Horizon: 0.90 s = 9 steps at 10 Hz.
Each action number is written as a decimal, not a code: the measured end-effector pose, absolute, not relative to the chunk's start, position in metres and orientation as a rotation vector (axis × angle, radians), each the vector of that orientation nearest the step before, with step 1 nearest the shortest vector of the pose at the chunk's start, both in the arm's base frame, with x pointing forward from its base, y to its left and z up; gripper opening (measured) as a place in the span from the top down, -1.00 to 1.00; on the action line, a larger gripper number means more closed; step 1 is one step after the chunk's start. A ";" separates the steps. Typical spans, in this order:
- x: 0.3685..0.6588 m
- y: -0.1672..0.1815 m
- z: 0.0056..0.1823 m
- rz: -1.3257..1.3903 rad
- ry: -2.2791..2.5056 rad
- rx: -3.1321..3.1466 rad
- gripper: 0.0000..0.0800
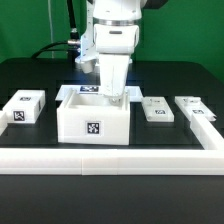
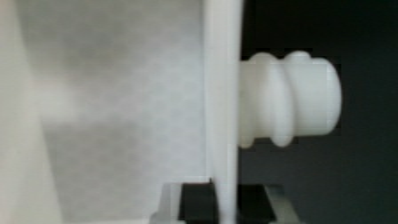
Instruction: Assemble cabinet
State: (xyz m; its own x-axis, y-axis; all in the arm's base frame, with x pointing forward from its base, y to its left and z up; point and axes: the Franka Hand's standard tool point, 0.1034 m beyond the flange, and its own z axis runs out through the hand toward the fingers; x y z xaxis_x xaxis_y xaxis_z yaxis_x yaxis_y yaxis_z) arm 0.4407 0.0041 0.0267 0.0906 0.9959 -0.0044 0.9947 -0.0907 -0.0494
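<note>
The cabinet (image 1: 93,120) is an open-topped white box with a tag on its front, at the middle of the table. My gripper (image 1: 113,60) is above its far right part, shut on the box's own upright white wall, at the rim. In the wrist view the wall (image 2: 222,90) shows edge-on between the dark fingers (image 2: 194,200), with my gripper (image 2: 222,194) closed on it. A ribbed white knob (image 2: 294,98) sticks out of one face. A white surface (image 2: 98,110) fills the other side.
A small white tagged block (image 1: 24,107) lies at the exterior view's left. Two tagged white panels (image 1: 155,108) (image 1: 196,108) lie at the right. A white L-shaped rail (image 1: 110,157) runs along the front and right. A tagged white surface (image 1: 85,89) shows behind the cabinet.
</note>
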 end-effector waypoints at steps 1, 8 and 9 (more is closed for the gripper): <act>0.441 0.004 0.027 0.057 -2.095 -2.295 0.91; 0.482 0.011 0.026 0.015 -2.148 -2.269 0.91; 0.496 0.021 0.027 -0.008 -2.170 -2.260 0.91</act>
